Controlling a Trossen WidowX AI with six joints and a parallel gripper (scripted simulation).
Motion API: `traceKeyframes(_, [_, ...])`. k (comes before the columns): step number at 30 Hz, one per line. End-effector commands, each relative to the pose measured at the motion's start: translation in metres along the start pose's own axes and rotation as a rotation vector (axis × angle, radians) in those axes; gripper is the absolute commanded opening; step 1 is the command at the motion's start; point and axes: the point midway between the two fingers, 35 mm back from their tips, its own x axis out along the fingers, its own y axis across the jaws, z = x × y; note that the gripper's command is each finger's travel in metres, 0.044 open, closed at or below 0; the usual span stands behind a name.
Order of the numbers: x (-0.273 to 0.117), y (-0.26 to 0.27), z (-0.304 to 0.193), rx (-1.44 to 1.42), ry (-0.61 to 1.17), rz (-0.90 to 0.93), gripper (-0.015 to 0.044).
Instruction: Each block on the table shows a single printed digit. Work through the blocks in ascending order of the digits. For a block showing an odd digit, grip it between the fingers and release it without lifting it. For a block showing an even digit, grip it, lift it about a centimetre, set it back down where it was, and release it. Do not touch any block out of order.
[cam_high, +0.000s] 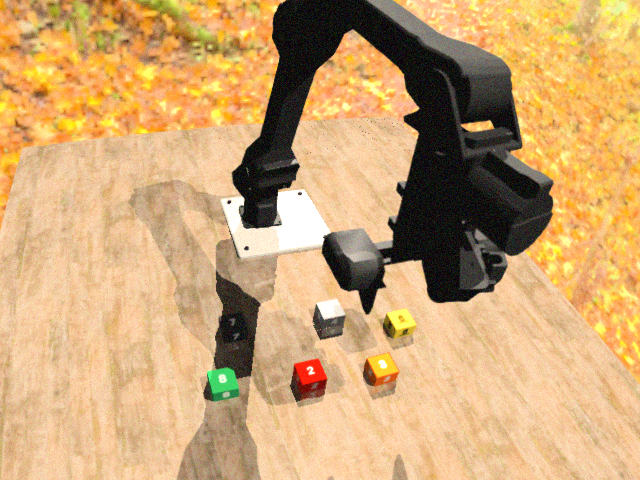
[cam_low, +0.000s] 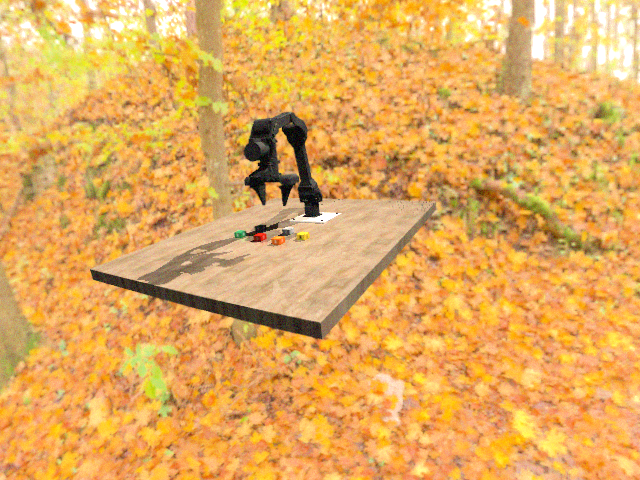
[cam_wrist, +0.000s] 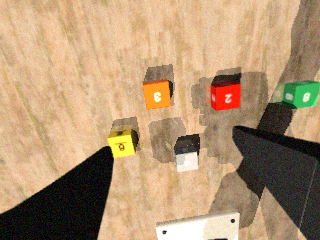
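Note:
My gripper (cam_low: 273, 204) (cam_wrist: 172, 142) is open and empty, high above the blocks. The red block (cam_high: 309, 378) (cam_low: 259, 237) (cam_wrist: 226, 96) shows 2. The orange block (cam_high: 381, 369) (cam_low: 278, 240) (cam_wrist: 157, 94) shows 3. The black block (cam_high: 233, 328) (cam_low: 260, 228) shows 7, in shadow; it is not visible in the wrist view. The green block (cam_high: 222, 384) (cam_low: 239, 234) (cam_wrist: 302, 94) shows 8. The yellow block (cam_high: 399, 323) (cam_low: 302, 236) (cam_wrist: 122, 143) shows an underlined digit that looks like 9. The white block (cam_high: 329, 316) (cam_low: 287, 231) (cam_wrist: 187, 161) has a faint digit, unreadable here.
The blocks stand apart on the wooden table (cam_high: 491, 403) (cam_low: 310, 279) in two loose rows. The white base plate (cam_high: 302, 222) (cam_low: 330, 217) (cam_wrist: 200, 225) of the arm lies behind them. The arm's shadow falls over the black block and beside the green block.

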Motion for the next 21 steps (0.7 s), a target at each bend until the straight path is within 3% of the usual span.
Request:
traceKeyframes(1, [0.003,-0.001,0.001,-0.003,0.01,-0.003,0.04])
traceKeyframes(9, [0.003,-0.003,0.001,-0.003,0.01,-0.003,0.04])
traceKeyframes(15, [0.003,-0.083,0.003,-0.003,0.01,-0.011,0.04])
traceKeyframes(21, [0.003,-0.093,0.002,-0.003,0.01,-0.012,0.04])
